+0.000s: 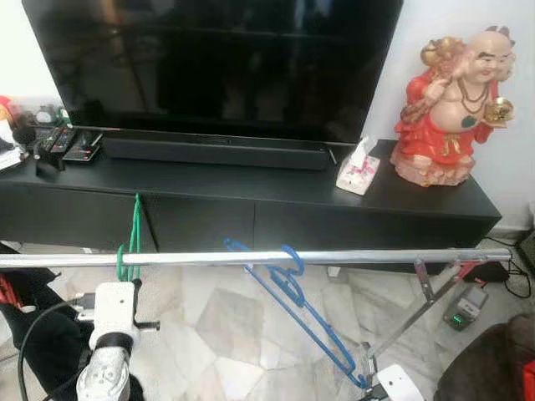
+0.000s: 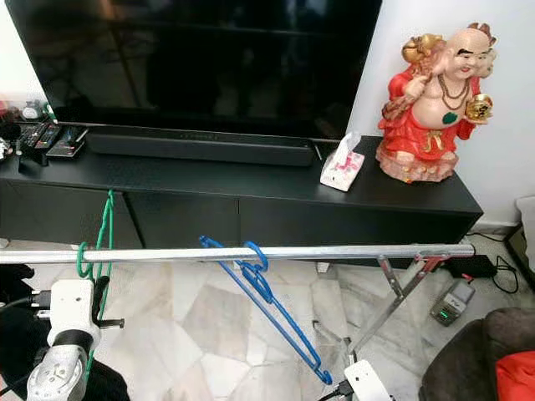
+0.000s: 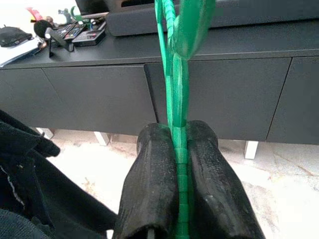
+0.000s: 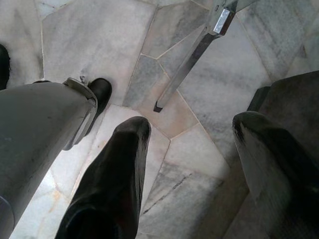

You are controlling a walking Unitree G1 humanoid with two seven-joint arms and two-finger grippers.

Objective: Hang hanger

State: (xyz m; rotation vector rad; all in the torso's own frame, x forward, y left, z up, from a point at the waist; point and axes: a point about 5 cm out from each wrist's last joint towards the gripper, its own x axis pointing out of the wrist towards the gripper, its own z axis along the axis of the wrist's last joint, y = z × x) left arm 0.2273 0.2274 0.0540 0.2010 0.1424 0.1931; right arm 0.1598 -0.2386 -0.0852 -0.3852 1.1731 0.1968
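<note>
A green hanger (image 1: 135, 230) has its hook over the left part of the silver rail (image 1: 351, 256) of a drying rack. My left gripper (image 3: 178, 135) is just below the rail, shut on the hanger's green stem (image 3: 175, 89), which runs up between the two black fingers (image 3: 154, 174). A blue hanger (image 1: 294, 288) hangs by its hook near the rail's middle, its body slanting down to the right. My right gripper (image 4: 192, 144) is low on the right beside the rack's leg (image 4: 187, 69), open over the marble floor with nothing between its fingers.
Behind the rail stands a low black TV cabinet (image 1: 251, 209) with a TV (image 1: 226, 58), soundbar (image 1: 217, 150), tissue box (image 1: 358, 170), red statue (image 1: 451, 109) and remotes (image 1: 71, 144). The rack's folding legs (image 1: 418, 305) and a small device with cables (image 1: 464, 309) are on the floor at right.
</note>
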